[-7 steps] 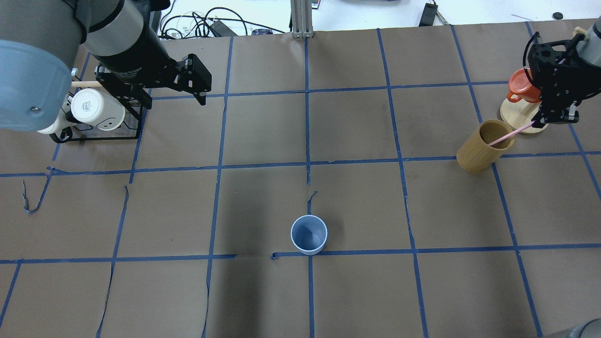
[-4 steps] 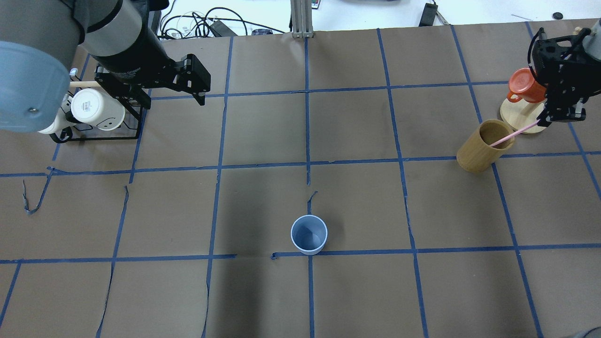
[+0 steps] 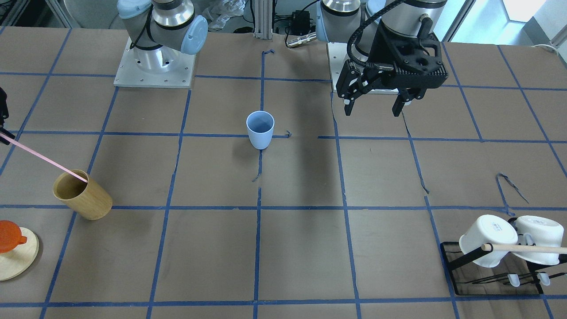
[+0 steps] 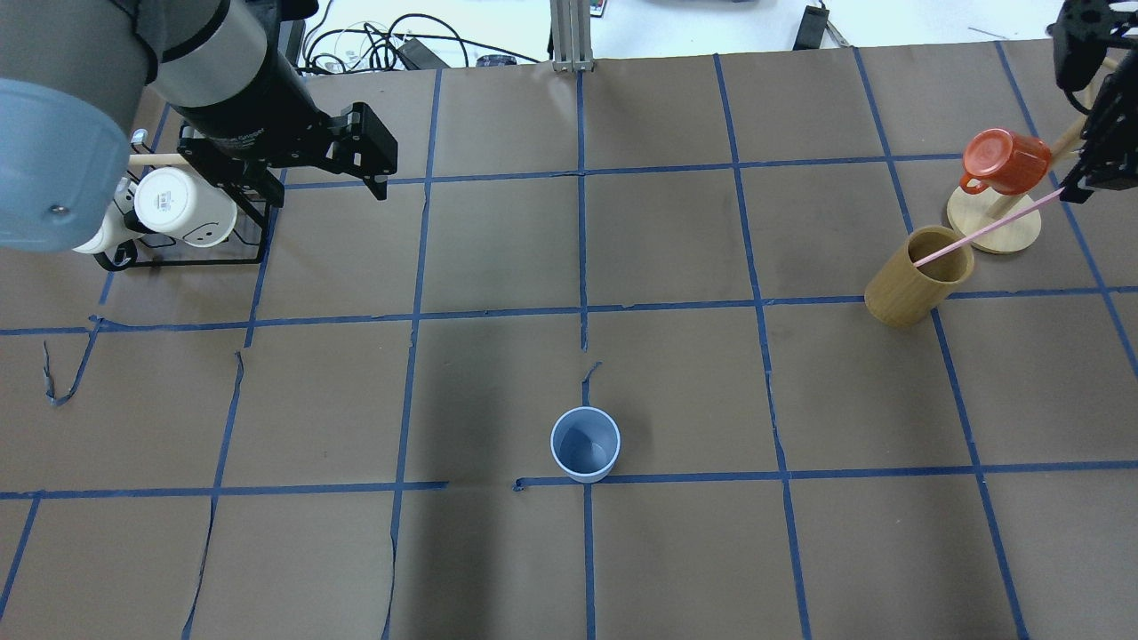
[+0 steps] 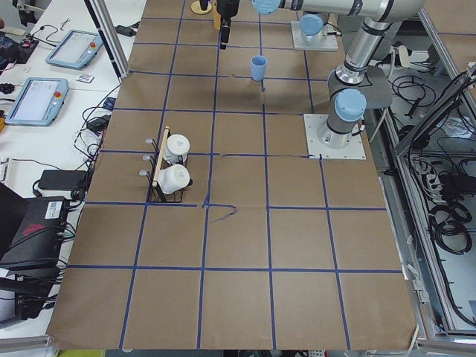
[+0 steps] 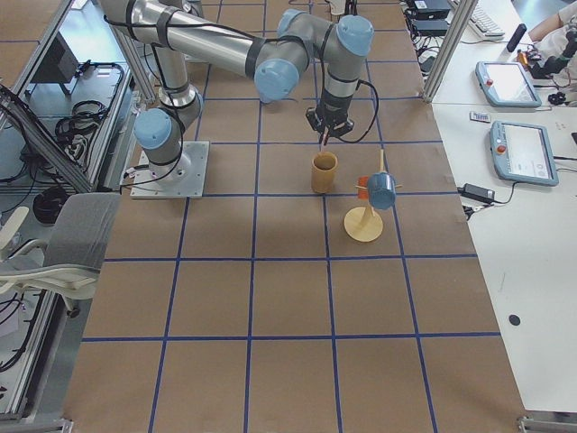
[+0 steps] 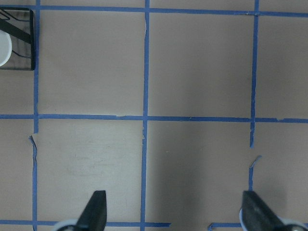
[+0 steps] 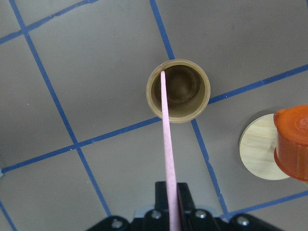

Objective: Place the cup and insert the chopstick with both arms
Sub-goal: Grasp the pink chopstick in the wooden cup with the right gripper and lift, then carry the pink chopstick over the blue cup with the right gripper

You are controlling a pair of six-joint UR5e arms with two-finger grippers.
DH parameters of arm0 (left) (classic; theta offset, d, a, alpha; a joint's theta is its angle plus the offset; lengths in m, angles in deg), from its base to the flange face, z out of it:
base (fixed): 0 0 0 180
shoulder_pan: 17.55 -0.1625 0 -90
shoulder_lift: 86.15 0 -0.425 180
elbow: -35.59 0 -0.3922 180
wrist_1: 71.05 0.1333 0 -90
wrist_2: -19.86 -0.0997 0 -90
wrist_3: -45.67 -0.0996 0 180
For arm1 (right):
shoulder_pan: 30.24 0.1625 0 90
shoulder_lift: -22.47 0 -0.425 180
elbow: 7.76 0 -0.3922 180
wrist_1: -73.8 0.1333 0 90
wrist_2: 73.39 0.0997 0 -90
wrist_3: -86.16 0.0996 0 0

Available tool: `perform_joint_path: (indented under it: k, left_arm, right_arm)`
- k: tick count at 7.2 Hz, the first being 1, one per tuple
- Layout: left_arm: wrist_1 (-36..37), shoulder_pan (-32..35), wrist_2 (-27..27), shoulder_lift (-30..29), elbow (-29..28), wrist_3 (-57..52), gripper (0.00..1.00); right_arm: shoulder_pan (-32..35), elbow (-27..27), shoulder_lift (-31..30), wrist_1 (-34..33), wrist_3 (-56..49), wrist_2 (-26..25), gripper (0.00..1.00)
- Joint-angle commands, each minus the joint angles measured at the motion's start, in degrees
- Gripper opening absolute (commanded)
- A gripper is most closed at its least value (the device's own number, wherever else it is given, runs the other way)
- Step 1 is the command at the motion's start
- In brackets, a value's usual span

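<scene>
The light-blue cup (image 4: pixel 585 444) stands upright and empty near the table's middle, also in the front view (image 3: pixel 260 128). My left gripper (image 4: pixel 378 164) is open and empty, hovering far from the cup, its fingers (image 7: pixel 96 207) wide apart over bare paper. My right gripper (image 4: pixel 1080 182) is shut on the upper end of the pink chopstick (image 4: pixel 987 227). The stick slants down to the rim of the tan wooden cup (image 4: pixel 907 284). In the right wrist view the chopstick (image 8: pixel 167 144) has its tip just over that cup's (image 8: pixel 178 89) rim.
A black rack with white mugs (image 4: pixel 178 209) and a wooden rod stands at the far left, just behind my left gripper. An orange mug (image 4: pixel 1005 160) hangs on a wooden stand (image 4: pixel 996 236) beside the tan cup. Blue tape lines grid the brown paper.
My right gripper has risen and moved back, drawing the chopstick up until only its tip is at the tan cup's rim. The left arm and blue cup have stayed put.
</scene>
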Motion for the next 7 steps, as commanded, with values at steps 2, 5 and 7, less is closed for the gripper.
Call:
perform_joint_path:
  k: [2,5,7]
  left_arm:
    - [-0.15,-0.06,-0.03,0.07,0.0,0.0,1.0]
    - [-0.06,-0.15,0.06,0.07,0.0,0.0,1.0]
    - [-0.15,-0.15,-0.03,0.07,0.0,0.0,1.0]
  right_arm:
    - [11.3,6.63,-1.94,9.14,22.38,-2.69,0.0]
    - [27.36,4.71,-3.18,13.09,57.74,6.42,0.0]
    - [38.01,2.51,-3.0,11.78,76.85,7.68,0.0]
